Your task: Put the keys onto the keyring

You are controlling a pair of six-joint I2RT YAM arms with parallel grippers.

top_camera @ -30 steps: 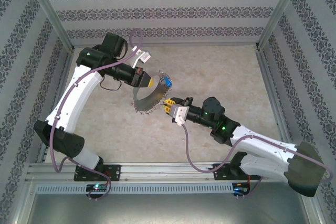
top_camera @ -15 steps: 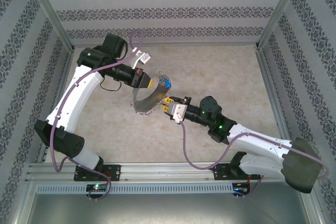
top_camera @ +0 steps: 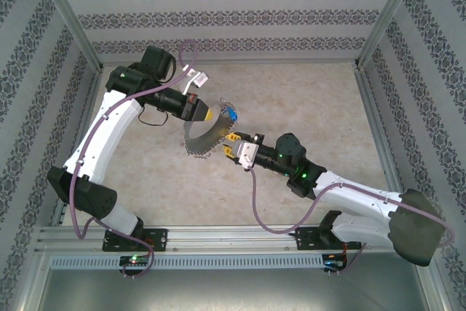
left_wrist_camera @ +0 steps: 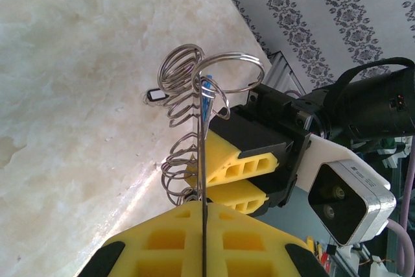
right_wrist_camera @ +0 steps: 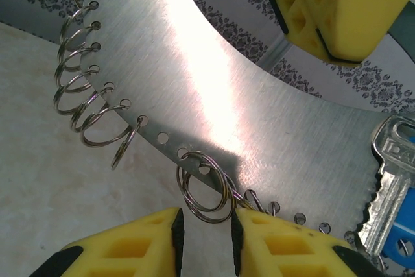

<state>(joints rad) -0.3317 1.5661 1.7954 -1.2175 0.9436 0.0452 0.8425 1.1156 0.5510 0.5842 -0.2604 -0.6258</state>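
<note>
A: Left gripper [left_wrist_camera: 203, 215], state?
B: Clamped shut on the keyring plate [right_wrist_camera: 214, 95], a flat crescent. The plate shows edge-on at bottom centre of the left wrist view.
A: Right gripper [right_wrist_camera: 206, 231]?
B: Its fingers are a narrow gap apart at bottom centre of the right wrist view. A split ring [right_wrist_camera: 206, 189] hanging from the plate's holed edge sits in that gap. Contact: cannot tell.
A: Key [right_wrist_camera: 388, 173]?
B: Blue-headed, at the right edge, just beside the plate's end.

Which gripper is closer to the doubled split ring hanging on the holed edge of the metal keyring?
Right. The right gripper has the doubled ring between its open fingers. The left gripper clamps the keyring on the far side of its opening from that ring.
</note>
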